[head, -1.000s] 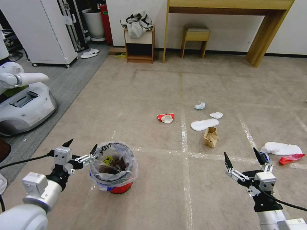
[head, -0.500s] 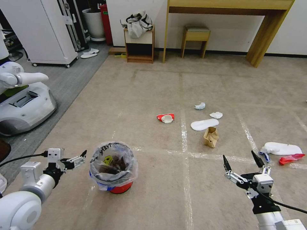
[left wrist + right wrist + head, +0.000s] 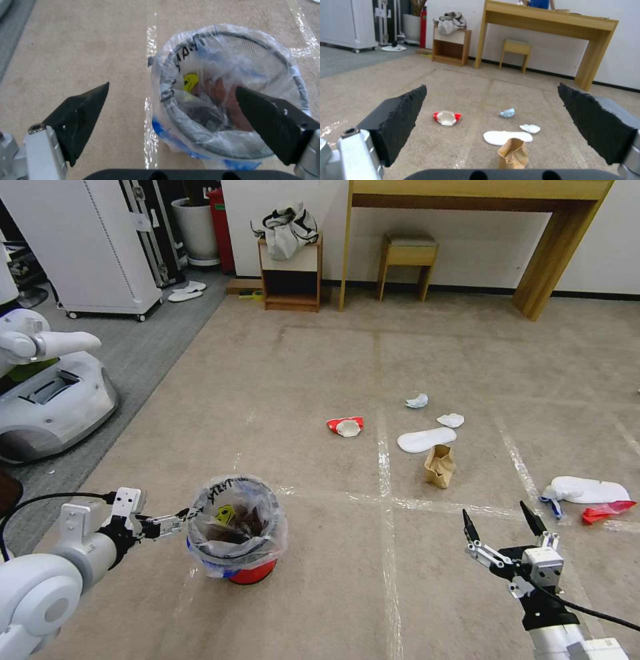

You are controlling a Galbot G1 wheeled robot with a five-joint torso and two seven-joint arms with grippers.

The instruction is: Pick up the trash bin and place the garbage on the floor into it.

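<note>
One finger of the spread left gripper [image 3: 171,93] sits inside the trash bin [image 3: 230,82], one outside its rim.

White wall [image 3: 467,240] fronted by a wooden desk [image 3: 480,193], small stool [image 3: 408,257] and open cabinet [image 3: 291,277]; grey ribbed carpet [image 3: 143,350] beside a white wheeled unit [image 3: 87,247].
</note>
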